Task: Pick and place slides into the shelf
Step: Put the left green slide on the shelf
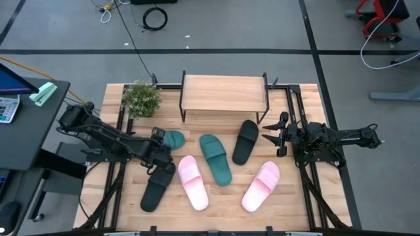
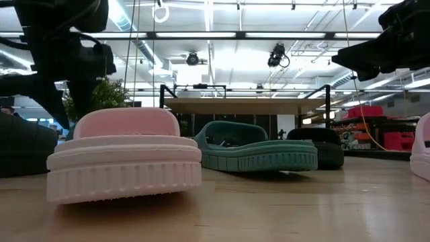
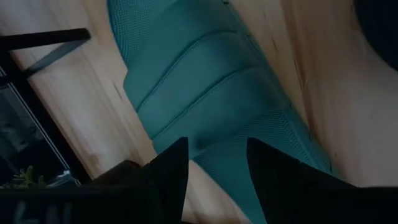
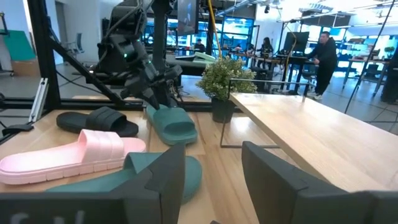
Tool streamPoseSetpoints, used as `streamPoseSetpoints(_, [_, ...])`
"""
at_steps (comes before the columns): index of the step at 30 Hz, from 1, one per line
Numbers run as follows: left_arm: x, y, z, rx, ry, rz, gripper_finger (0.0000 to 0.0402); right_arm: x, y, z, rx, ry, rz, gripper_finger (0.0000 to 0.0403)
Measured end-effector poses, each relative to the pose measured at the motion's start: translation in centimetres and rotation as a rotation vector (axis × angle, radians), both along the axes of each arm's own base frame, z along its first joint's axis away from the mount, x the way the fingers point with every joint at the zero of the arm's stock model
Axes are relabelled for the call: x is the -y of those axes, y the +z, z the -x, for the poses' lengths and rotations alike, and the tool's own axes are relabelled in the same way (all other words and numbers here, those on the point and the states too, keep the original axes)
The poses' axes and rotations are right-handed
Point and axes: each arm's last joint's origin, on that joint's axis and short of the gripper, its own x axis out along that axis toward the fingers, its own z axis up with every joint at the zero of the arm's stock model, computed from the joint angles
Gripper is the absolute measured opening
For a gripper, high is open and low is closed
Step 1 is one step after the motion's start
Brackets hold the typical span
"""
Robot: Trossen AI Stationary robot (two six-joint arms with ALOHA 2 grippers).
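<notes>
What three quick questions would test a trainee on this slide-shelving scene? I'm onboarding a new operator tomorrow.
1. How many slides lie on the table, and how many on the shelf?
2. True or false: the left gripper is at a teal slide.
3. Which is nearest the right gripper: (a) the plant, (b) a black slide, (c) a pink slide?

Key: 1. Six on the table, none on the shelf. 2. True. 3. b.

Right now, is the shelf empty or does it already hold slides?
Top board of the shelf is empty; all six slides lie on the table. Its lower tier: none.
</notes>
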Motion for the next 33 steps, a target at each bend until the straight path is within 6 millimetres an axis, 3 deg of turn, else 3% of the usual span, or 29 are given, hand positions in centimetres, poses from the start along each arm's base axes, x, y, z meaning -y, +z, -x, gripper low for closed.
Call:
streamPoseSetpoints(14, [-0.2, -0.6, -1.2, 0.113, -0.004, -0.205, 0.0148, 0.0, 0.0, 0.0, 0.000, 0.000, 0.000, 0.0165])
streamPoseSetpoints(25, [-0.6, -0.6, -1.6, 0.149, 0.045, -0.182, 0.0043, 0.0, 0.0, 0.0, 0.000, 0.000, 0.000, 0.0165])
streamPoseSetpoints(29, [-1.1, -0.7, -1.7, 0.153, 0.085, -0.172, 0.0052, 0.0, 0.0, 0.0, 0.000, 0.000, 0.000, 0.0165])
streamPoseSetpoints(33, [-1.2, -0.7, -1.7, 0.142, 0.073, -0.175, 0.0092, 0.0, 0.0, 0.0, 0.000, 0.000, 0.000, 0.0165])
